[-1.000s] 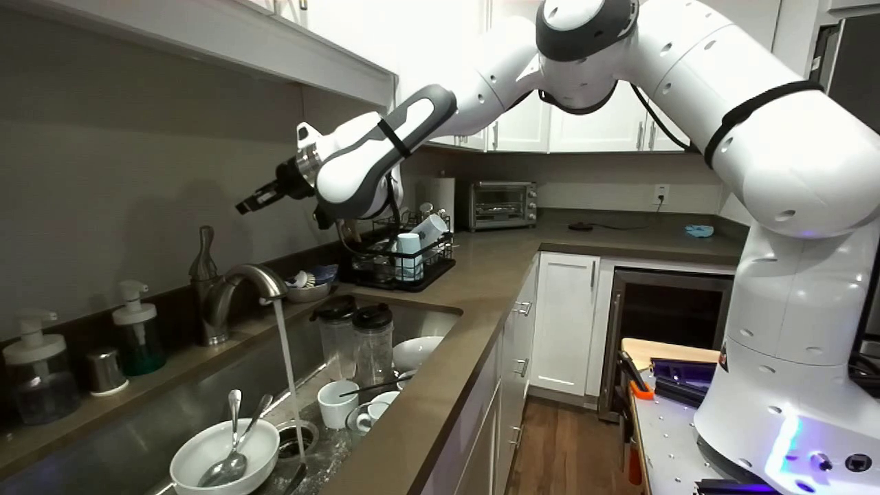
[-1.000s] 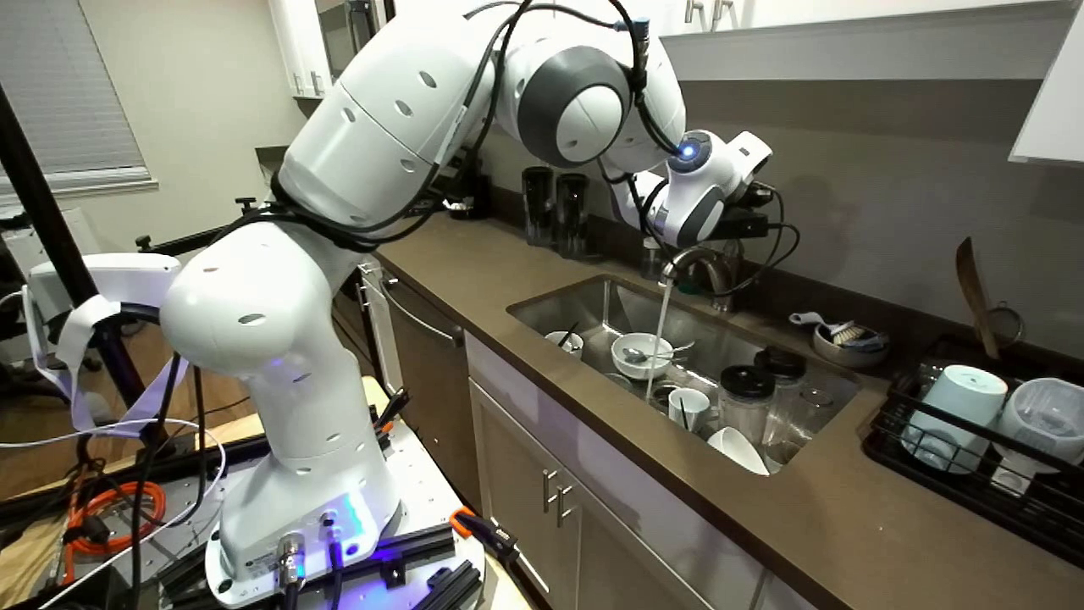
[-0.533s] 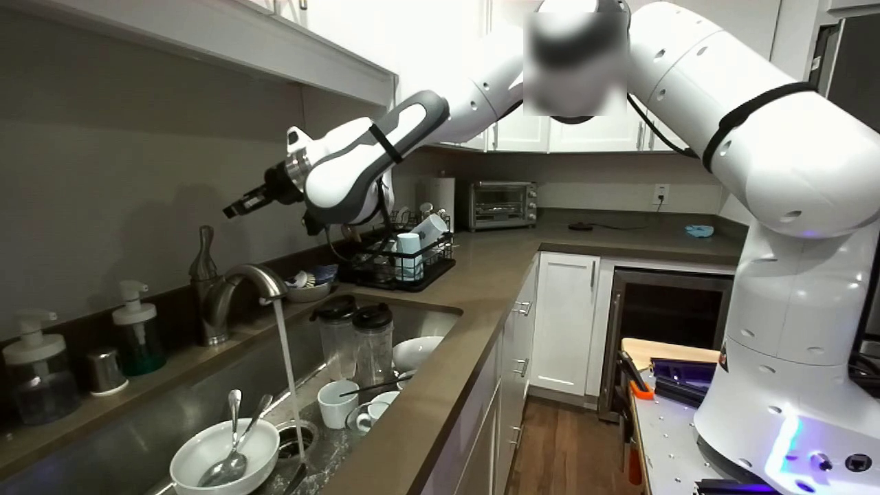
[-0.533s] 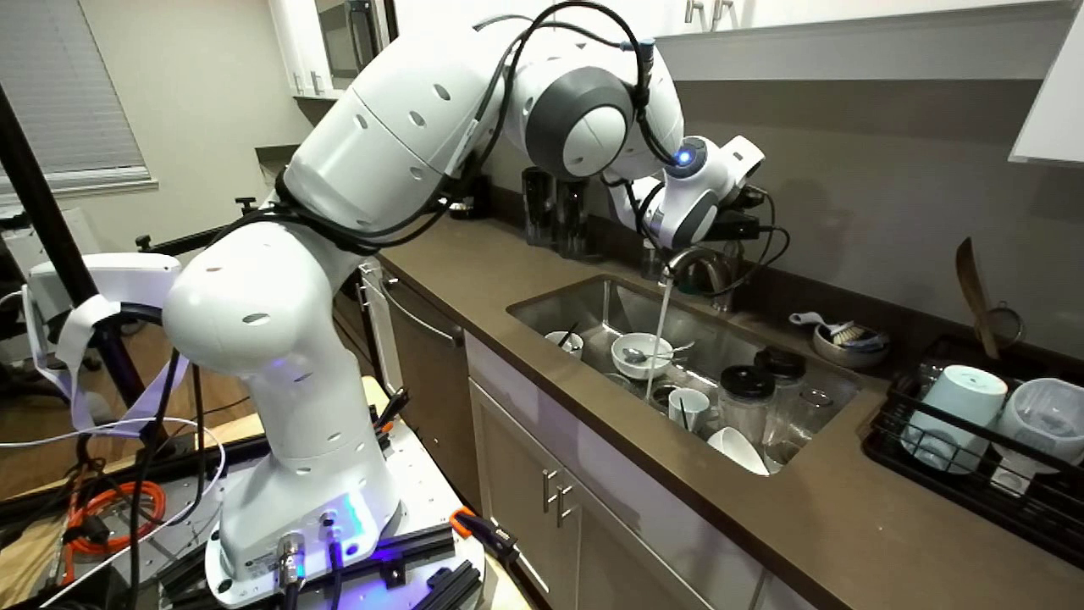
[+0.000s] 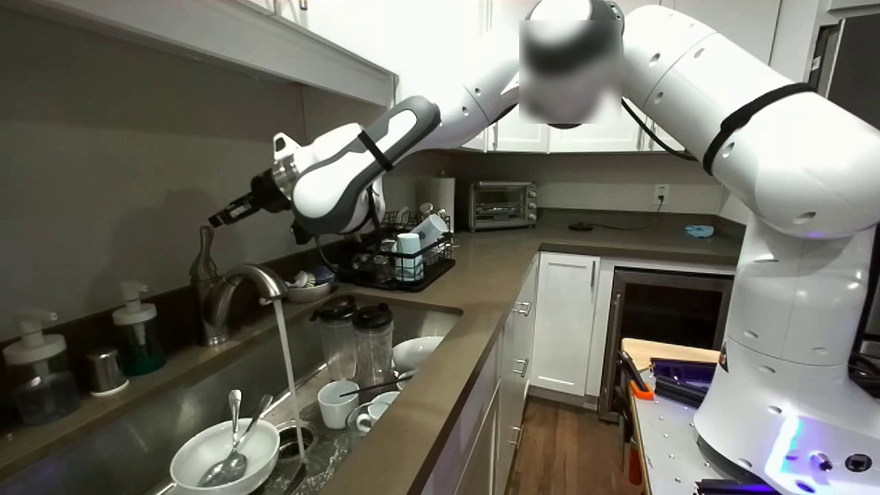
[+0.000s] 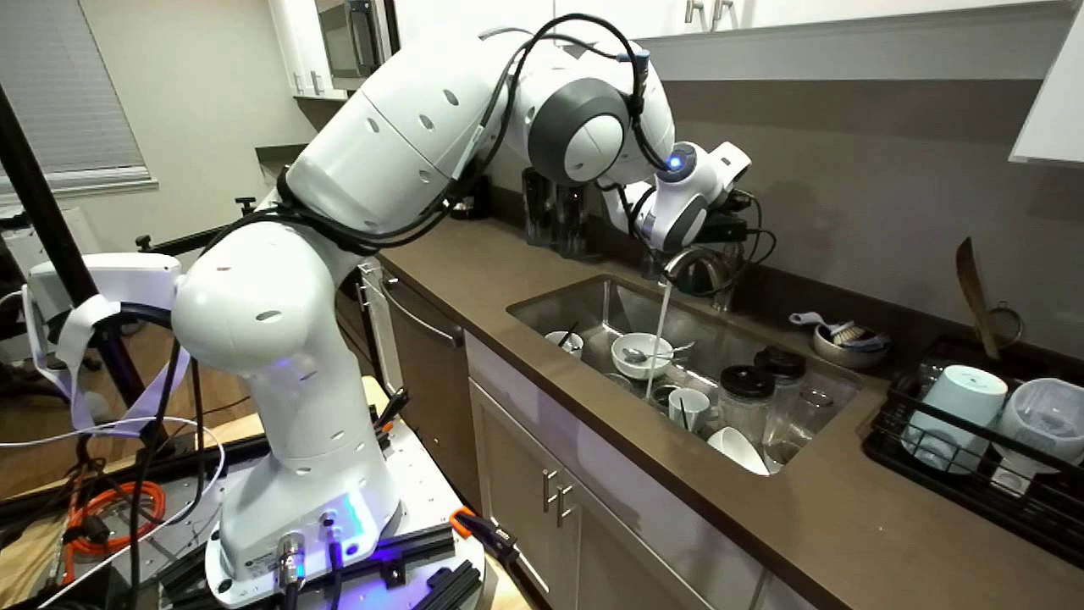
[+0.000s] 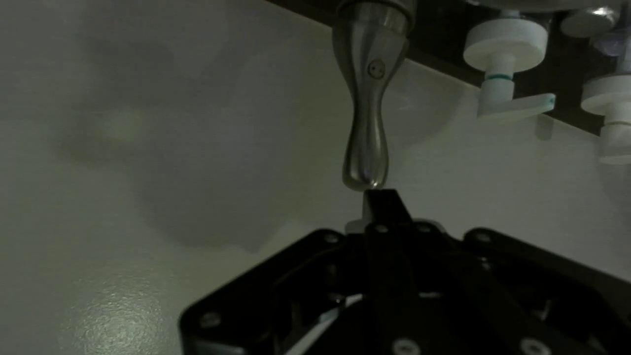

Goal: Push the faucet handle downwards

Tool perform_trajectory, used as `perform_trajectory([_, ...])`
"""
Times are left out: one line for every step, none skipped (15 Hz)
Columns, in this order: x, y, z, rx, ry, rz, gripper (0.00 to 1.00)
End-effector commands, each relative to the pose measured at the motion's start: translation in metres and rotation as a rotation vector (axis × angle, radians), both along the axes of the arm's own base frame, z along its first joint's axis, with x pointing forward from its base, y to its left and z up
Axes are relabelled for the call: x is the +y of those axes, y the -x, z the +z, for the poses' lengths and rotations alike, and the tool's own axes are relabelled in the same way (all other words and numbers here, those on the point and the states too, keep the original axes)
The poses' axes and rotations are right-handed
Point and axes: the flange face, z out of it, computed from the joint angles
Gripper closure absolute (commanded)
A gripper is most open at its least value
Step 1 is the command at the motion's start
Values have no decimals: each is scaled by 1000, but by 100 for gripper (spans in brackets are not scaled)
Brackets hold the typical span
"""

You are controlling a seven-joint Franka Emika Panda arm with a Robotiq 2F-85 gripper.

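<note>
The faucet handle (image 5: 204, 254) is a slim metal lever standing upright on the body of the steel faucet (image 5: 227, 299) in an exterior view. Water runs from the spout. In the wrist view the handle (image 7: 367, 113) points down the picture, and its rounded tip ends right at my fingertips. My gripper (image 5: 214, 221) is shut and empty, with its tips at the top of the handle; it also shows in the wrist view (image 7: 382, 197). I cannot tell whether the tips touch the handle. In an exterior view the arched spout (image 6: 694, 252) shows, but the handle and fingertips are hidden behind the wrist.
Soap bottles (image 5: 136, 330) and a metal canister (image 5: 106, 371) stand beside the faucet. The sink holds a white bowl with spoons (image 5: 223, 457), cups and lidded jars (image 5: 373, 344). A dish rack (image 5: 412, 271) stands on the counter. The wall is close behind the handle.
My gripper has moved down and toward the faucet, from above and to the side of the handle to its tip. The gripper was slightly open and is now shut. The handle and running water look the same.
</note>
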Motion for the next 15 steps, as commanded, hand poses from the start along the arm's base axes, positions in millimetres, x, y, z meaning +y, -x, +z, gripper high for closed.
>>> perform_trajectory([7, -2, 0, 1, 7, -6, 100])
perform_trajectory([8, -3, 0, 0, 12, -6, 100])
perform_trajectory([9, -3, 3, -3, 15, -6, 100])
perform_trajectory([9, -3, 4, -5, 18, -7, 100])
perform_trajectory([9, -3, 6, -7, 17, -6, 100])
perform_trajectory([9, -2, 7, -8, 15, -6, 100])
perform_trajectory([11, -2, 8, -8, 11, -6, 100])
perform_trajectory([11, -3, 9, -10, 10, -10, 100])
perform_trajectory([12, -3, 8, -8, 8, -12, 100])
perform_trajectory([13, -4, 8, -7, 7, -16, 100])
perform_trajectory([14, -4, 6, -1, 3, -22, 100])
perform_trajectory([14, -5, 5, 1, 0, -29, 100])
perform_trajectory([15, -6, 3, 4, -2, -40, 100])
perform_trajectory([16, -8, 2, 5, -3, -50, 100])
perform_trajectory([16, -9, 1, 7, -1, -59, 100])
